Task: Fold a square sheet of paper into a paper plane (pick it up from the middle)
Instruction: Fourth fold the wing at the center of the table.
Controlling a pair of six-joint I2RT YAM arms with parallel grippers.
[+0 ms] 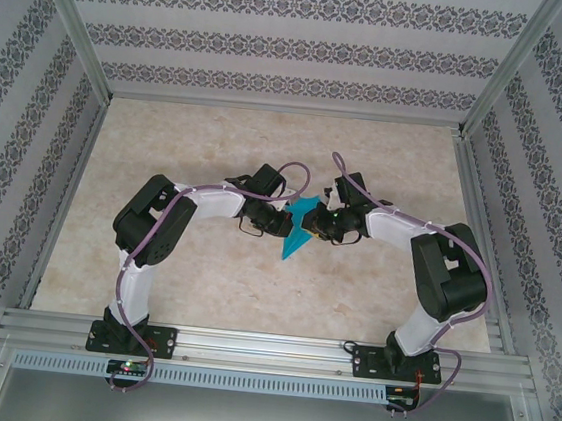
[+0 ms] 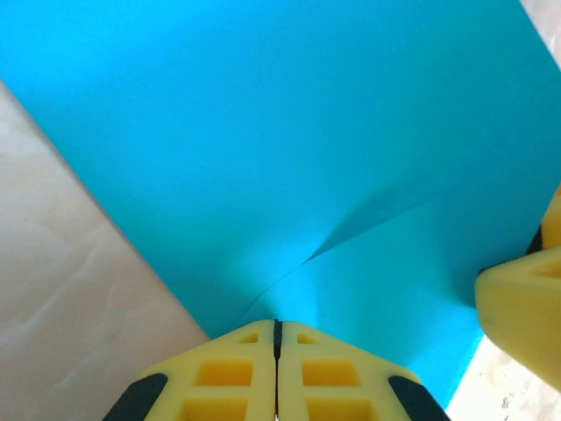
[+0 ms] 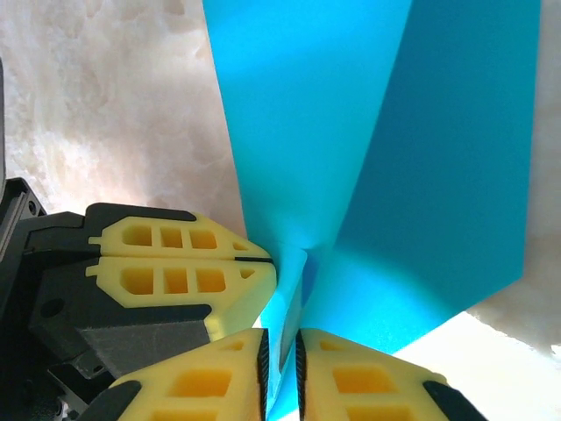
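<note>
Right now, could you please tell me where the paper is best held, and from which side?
Take the paper by its edge beside the crease, edge-on from either side, as the left gripper and right gripper do. Thin and bent into a V, it probably offers only an edge to pinch.

Teal paper sheet (image 1: 296, 236) between left claw (image 1: 282, 219) and right claw (image 1: 317, 224), mid marble table (image 1: 203, 283)

Creased teal sheet of paper (image 1: 296, 237), tilted mid-table

beige marbled table (image 1: 203, 283), teal paper (image 1: 297, 234) over its middle, contact unclear.
</note>
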